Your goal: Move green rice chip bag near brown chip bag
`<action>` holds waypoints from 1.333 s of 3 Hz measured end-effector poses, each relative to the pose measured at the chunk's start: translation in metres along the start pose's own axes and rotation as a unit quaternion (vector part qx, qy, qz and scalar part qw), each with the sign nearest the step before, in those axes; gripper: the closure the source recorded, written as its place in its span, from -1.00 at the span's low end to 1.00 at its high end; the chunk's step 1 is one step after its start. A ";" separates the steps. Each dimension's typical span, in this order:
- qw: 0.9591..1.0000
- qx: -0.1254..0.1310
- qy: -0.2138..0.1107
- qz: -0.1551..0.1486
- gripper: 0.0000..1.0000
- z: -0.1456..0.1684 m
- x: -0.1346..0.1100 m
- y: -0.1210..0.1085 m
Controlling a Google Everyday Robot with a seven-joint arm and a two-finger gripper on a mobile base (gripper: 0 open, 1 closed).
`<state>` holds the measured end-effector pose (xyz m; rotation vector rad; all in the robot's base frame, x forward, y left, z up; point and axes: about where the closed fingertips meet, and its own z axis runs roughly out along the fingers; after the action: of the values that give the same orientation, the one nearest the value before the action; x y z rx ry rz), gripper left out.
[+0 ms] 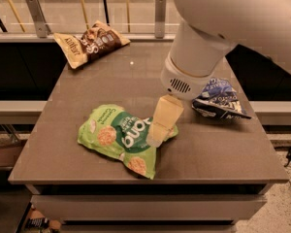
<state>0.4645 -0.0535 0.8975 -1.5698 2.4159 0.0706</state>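
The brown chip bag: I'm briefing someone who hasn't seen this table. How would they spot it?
On the grey table, look to the far left corner, well away from the gripper down at the green rice chip bag near the front. The brown chip bag lies there alone: dark brown with a tan end, unlike the green bag and the blue bag at right.
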 end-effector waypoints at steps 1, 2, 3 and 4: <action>0.997 -0.033 -0.072 0.014 -1.00 0.014 -0.003 -0.001; 0.991 -0.066 -0.113 0.015 -1.00 0.024 -0.014 0.006; 0.992 -0.071 -0.104 0.014 -1.00 0.037 -0.026 0.019; 0.996 -0.044 -0.066 0.027 -1.00 0.052 -0.037 0.028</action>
<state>0.4627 0.0004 0.8529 -1.4853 2.3819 0.2860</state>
